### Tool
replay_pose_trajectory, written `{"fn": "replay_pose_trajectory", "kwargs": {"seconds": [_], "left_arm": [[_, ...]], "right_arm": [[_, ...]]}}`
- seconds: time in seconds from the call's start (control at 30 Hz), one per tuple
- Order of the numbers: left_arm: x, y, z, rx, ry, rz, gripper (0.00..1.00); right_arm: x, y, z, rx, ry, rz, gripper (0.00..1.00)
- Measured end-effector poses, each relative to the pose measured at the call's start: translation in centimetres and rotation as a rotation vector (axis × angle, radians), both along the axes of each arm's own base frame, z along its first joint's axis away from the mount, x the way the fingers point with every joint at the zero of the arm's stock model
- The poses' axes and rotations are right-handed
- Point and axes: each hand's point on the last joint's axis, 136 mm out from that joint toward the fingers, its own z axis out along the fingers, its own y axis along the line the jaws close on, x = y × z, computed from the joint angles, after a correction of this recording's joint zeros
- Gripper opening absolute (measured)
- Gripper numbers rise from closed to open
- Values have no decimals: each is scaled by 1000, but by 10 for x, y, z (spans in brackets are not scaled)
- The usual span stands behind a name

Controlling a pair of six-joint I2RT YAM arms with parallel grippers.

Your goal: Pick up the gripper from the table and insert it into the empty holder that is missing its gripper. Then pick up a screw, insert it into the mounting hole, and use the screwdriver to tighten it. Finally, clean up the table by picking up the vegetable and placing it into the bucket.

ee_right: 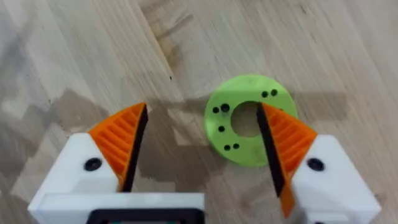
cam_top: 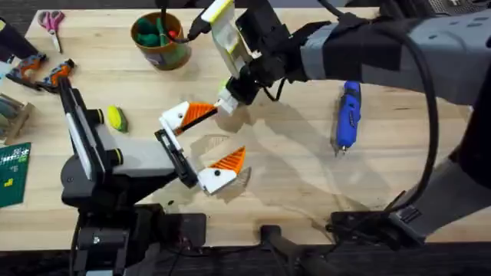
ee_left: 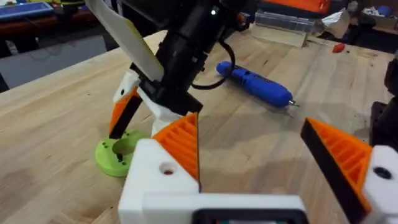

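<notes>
Right wrist view had the right claw (ee_right: 200, 118) spread open and holding nothing, poised over a bright green disc (ee_right: 249, 127) that lay flat on the table (ee_right: 74, 50) directly beneath it. One of its fingertips (ee_right: 283, 140) overlapped the disc's centre hole.

Both of its white finger bases (ee_right: 81, 168) carried an orange wedge tip (ee_right: 121, 134). The left claw (ee_left: 249, 134), just beside the right one and facing it, was also open and empty, with both of its fingers tipped in orange. With all four holders filled, I judged the gripper insertion done, though which tip was the new one could not be told.

A dark, filled hole showed in each base except the left claw's left one in its wrist view, where the hole was pale and empty. That one held no screw, so the screw step looked open.

Farther off, on the right claw's arm side and well apart from both claws, the screwdriver (cam_top: 347, 115) lay flat on the wood. It was bright blue and pen-shaped, with its thin metal tip free.

Back along the left arm from its claw sat the vegetable (cam_top: 115, 117), a small yellow-green oval on the table, not yet cleared.

Beyond both claws stood the bucket (cam_top: 161, 40), a short, round, upright can with some items already inside. Tightening and cleanup seemed left to do.
</notes>
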Motion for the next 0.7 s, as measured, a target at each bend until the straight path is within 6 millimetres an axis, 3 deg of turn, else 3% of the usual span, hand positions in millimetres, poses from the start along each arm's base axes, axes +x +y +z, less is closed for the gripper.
{"fn": "replay_pose_trajectory", "kwargs": {"seconds": [0.7], "left_arm": [[0,0,0,0,0,0,985]], "right_arm": [[0,0,-1,-9,-17,26,989]]}}
